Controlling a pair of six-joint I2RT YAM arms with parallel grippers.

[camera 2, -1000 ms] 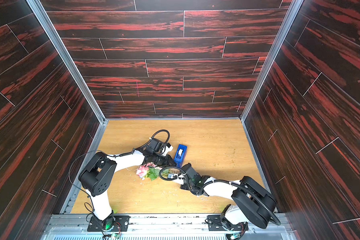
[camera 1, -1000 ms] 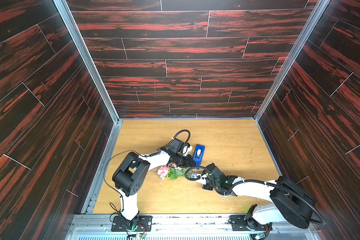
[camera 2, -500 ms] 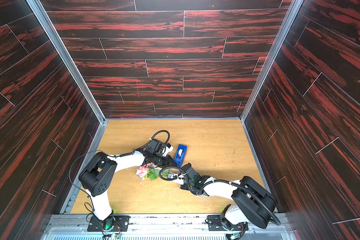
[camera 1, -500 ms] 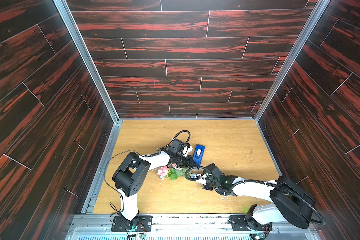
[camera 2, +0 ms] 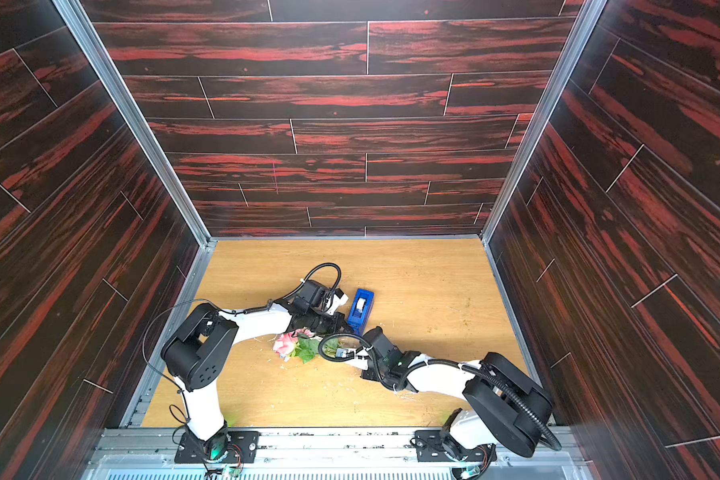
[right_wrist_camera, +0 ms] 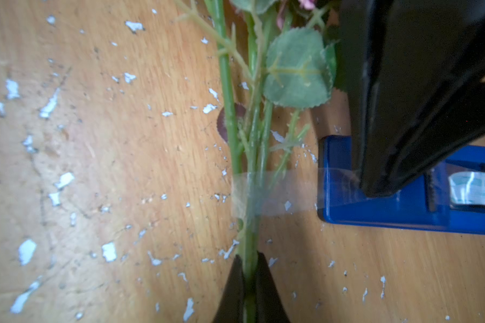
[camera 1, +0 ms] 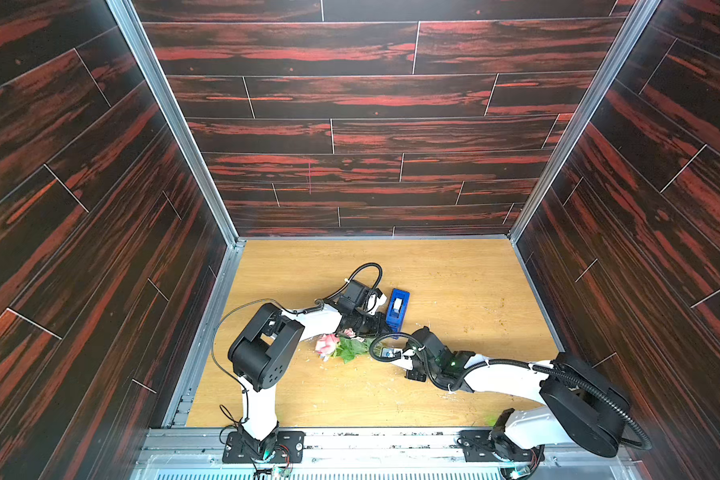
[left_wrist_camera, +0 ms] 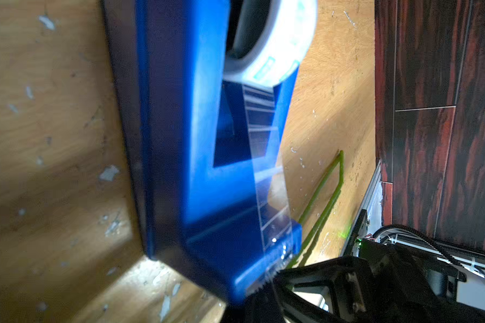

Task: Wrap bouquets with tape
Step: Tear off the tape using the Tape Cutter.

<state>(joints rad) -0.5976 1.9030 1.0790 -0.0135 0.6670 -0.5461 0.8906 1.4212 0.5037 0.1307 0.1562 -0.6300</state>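
The right gripper (right_wrist_camera: 248,268), nearest the robot's base, is clamped tight on the lower ends of the stems (right_wrist_camera: 230,98). They belong to the one bouquet (camera 1: 336,345), a small bunch of pink and pale roses with toothed green leaves and thin green stems. It lies across the wooden table (camera 1: 454,274), flower heads toward the robot's left. A clear strip of tape (right_wrist_camera: 277,193) is stuck around the stems just past the grip, on the flower side. From there it stretches to the one blue dispenser (camera 1: 398,307), just beyond the bouquet, which carries one whitish roll (left_wrist_camera: 272,42). The left gripper (right_wrist_camera: 378,186) is closed, pinching that strip at the dispenser's toothed end. Dark red plank walls (camera 1: 350,124) stand behind.
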